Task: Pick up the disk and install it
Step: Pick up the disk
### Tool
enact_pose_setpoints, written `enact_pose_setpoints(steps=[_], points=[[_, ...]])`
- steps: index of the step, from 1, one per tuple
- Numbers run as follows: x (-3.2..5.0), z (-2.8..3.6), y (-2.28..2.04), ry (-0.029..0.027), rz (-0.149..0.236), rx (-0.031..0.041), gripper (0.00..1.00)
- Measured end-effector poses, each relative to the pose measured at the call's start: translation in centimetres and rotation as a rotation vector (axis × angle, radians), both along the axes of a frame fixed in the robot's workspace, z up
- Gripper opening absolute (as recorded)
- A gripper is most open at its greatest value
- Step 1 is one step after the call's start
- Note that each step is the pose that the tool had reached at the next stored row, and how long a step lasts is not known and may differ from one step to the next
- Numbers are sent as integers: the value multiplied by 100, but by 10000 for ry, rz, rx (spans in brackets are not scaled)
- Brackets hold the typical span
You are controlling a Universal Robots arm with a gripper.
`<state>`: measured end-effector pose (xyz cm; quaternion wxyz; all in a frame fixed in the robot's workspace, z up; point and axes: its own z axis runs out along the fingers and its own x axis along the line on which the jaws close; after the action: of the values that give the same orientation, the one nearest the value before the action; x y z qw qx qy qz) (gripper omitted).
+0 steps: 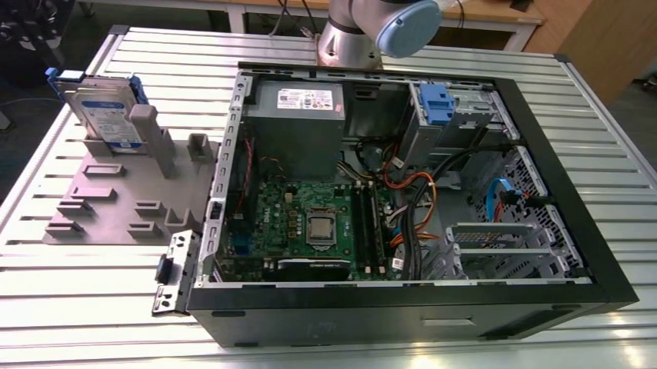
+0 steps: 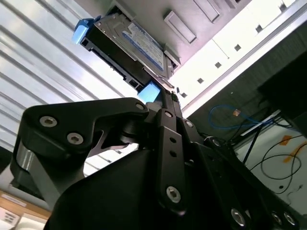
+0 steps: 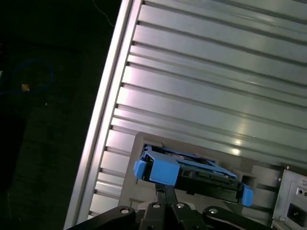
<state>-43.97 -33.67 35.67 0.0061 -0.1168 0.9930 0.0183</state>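
Black metal claw (image 3: 165, 188) looks pinched narrow, nothing in it. Just ahead of its tips is the disk (image 3: 192, 171), a flat silver-grey hard drive framed in blue plastic, standing upright in a grey plastic holder block (image 1: 113, 196). Its long axis seems vertical, and the blue-tabbed top edge faces the claw, running crosswise to it.
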Motion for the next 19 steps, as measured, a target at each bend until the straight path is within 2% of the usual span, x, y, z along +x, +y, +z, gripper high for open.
enact_pose_setpoints(steps=[6, 19], points=[[0, -1, 0, -1, 679, 0, 11], [0, -5, 0, 0, 2701, 0, 11]])
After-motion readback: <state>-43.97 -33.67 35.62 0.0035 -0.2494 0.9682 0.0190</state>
